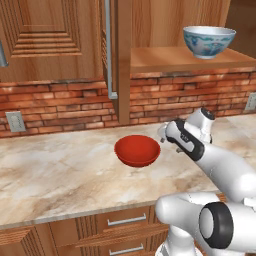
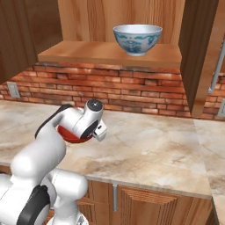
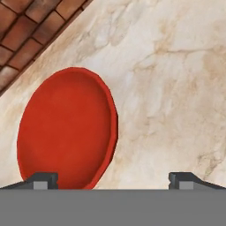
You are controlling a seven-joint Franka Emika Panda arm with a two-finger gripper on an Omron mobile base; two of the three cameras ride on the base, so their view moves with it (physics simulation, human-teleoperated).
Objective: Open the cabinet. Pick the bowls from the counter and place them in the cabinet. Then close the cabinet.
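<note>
Red bowl sits upright on the counter, mid-depth, closer to the brick backsplash than to the front edge. White-blue bowl stands upright on the cabinet shelf, toward its right side, well above the counter. Cabinet is open; one door swung out on the left, its silver bar handle at the door edge. Gripper hovers just right of the red bowl, fingers spread wide, nothing between them; in the hand view one fingertip lines up over the bowl's rim, the other over bare counter. Drawers below the counter front. Outlet on the brick, far left.
</note>
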